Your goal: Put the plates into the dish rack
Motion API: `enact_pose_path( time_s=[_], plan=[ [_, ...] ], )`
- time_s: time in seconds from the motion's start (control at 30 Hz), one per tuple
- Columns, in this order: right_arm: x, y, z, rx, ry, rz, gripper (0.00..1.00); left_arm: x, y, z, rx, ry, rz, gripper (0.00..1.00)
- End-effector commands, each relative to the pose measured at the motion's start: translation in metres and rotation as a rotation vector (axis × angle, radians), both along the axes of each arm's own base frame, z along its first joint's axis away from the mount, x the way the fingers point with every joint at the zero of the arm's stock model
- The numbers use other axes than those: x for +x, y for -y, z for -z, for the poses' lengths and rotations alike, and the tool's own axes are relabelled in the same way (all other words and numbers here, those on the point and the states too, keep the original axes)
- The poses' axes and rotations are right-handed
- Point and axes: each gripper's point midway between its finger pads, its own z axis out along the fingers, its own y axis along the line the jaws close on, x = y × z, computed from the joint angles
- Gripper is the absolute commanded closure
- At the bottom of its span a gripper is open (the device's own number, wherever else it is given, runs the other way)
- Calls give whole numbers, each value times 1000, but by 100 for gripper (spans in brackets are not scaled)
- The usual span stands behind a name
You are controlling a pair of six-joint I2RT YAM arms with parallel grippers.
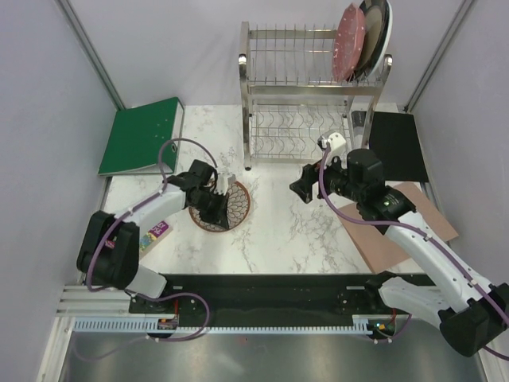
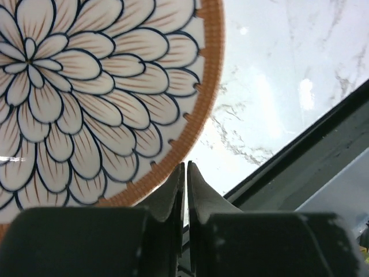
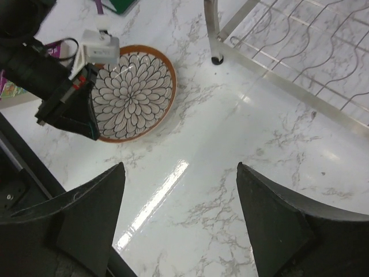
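Petal plate [image 1: 235, 208] lies flat and face up on the marble table [image 1: 278, 231], in front of the dish rack's [image 1: 306, 87] left post. It is round, so it has no long axis.

Dish rack's long side runs left to right along the table's far edge. On the right end of its top tier the pink plate [image 1: 347, 41] and the dark-rimmed plate [image 1: 372, 32] stand on edge, leaning right. A white edge shows behind them; pattern cannot be told.

Left gripper [image 1: 221, 199] sits over the petal plate's near rim. In the left wrist view its jaws are pressed nearly together at the plate's [image 2: 86, 98] orange rim, with only a sliver of gap and nothing visible in it.

Right gripper [image 1: 301, 189] is over bare marble between plate and rack, jaws spread wide and empty. Its wrist view looks between its fingers [image 3: 86, 213] to the petal plate [image 3: 135, 92], with the left gripper [image 3: 69, 107] overlapping the plate's edge.

Open marble lies right of the plate. A green binder [image 1: 141, 135] is at far left, a black mat [image 1: 398, 145] and brown cardboard [image 1: 402, 231] at right, and a purple packet [image 1: 155, 234] near the left arm.

Only the top view shows the racked plates; the wrist views show the petal detail more clearly.
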Motion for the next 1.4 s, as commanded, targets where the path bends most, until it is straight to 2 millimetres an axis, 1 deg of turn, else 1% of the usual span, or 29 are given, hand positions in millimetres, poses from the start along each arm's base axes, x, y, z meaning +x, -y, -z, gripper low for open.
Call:
enact_pose_path(
  time_s=[0.0, 0.03, 0.07, 0.17, 0.2, 0.23, 0.27, 0.3, 0.33, 0.37, 0.4, 0.47, 0.5, 0.53, 0.6, 0.67, 0.73, 0.8, 0.83, 0.9, 1.0, 1.03, 1.1, 1.13, 1.17, 1.2, 1.23, 1.3, 1.37],
  plan=[
    [-25, -9, 25, 28, -96, -93, 14, 7, 7, -48, -108, 173, -31, 79],
    [-28, -10, 31, 28, -115, -99, 14, 14, 0, -54, -77, 223, -60, 71],
    [-33, -11, 43, 27, -148, -117, 14, 18, -6, -70, -83, 281, -86, 58],
    [-36, -20, 58, 70, -215, -130, 11, 37, -46, -78, -34, 332, -262, 35],
    [-30, -24, 62, 82, -229, -126, 11, 45, -66, -80, -17, 354, -335, 31],
    [-27, -27, 65, 94, -246, -120, 11, 52, -77, -80, 1, 374, -368, 27],
    [-26, -34, 65, 128, -288, -118, 13, 56, -85, -78, 18, 384, -374, 25],
    [-19, -41, 76, 137, -334, -122, 15, 61, -100, -69, 40, 360, -412, 25],
    [-18, -48, 76, 166, -361, -136, 16, 65, -105, -66, 42, 348, -427, 25],
    [-15, -56, 70, 229, -365, -147, 18, 69, -111, -63, 46, 338, -443, 25],
    [-15, -60, 78, 236, -397, -150, 18, 73, -120, -52, 55, 303, -468, 25],
    [-7, -66, 77, 259, -387, -154, 17, 86, -134, -46, 62, 314, -497, 23],
    [-3, -67, 86, 250, -409, -139, 17, 89, -140, -42, 68, 309, -513, 23],
    [-1, -68, 88, 251, -418, -137, 17, 93, -143, -33, 75, 287, -517, 24],
    [0, -74, 92, 278, -450, -139, 16, 103, -148, -29, 79, 295, -522, 26],
    [3, -79, 98, 298, -474, -141, 16, 110, -151, -19, 81, 272, -533, 29],
    [3, -82, 103, 314, -505, -140, 16, 114, -148, -12, 57, 243, -525, 32],
    [7, -83, 114, 313, -537, -121, 17, 116, -143, -8, 29, 227, -511, 35],
    [9, -83, 118, 309, -548, -109, 17, 115, -141, -1, 19, 205, -502, 36],
    [12, -84, 128, 310, -581, -87, 11, 116, -135, 2, -17, 193, -487, 37],
    [14, -86, 140, 306, -608, -67, 11, 113, -123, 11, -75, 148, -458, 42],
    [16, -85, 143, 310, -620, -50, 12, 113, -122, 13, -85, 137, -451, 49],
    [18, -88, 150, 322, -643, -44, 13, 109, -113, 16, -133, 109, -422, 58],
    [20, -89, 151, 332, -649, -46, 14, 108, -111, 17, -143, 104, -411, 70],
    [20, -93, 155, 346, -674, -51, 15, 107, -109, 18, -153, 97, -400, 75],
    [21, -94, 157, 354, -686, -53, 16, 105, -106, 17, -177, 91, -386, 84],
    [24, -98, 157, 367, -683, -61, 17, 99, -103, 19, -192, 72, -373, 88],
    [23, -101, 167, 369, -723, -65, 17, 93, -95, 19, -233, 55, -333, 97],
    [23, -102, 176, 373, -736, -70, 18, 86, -89, 19, -273, 30, -310, 98]
  ],
)
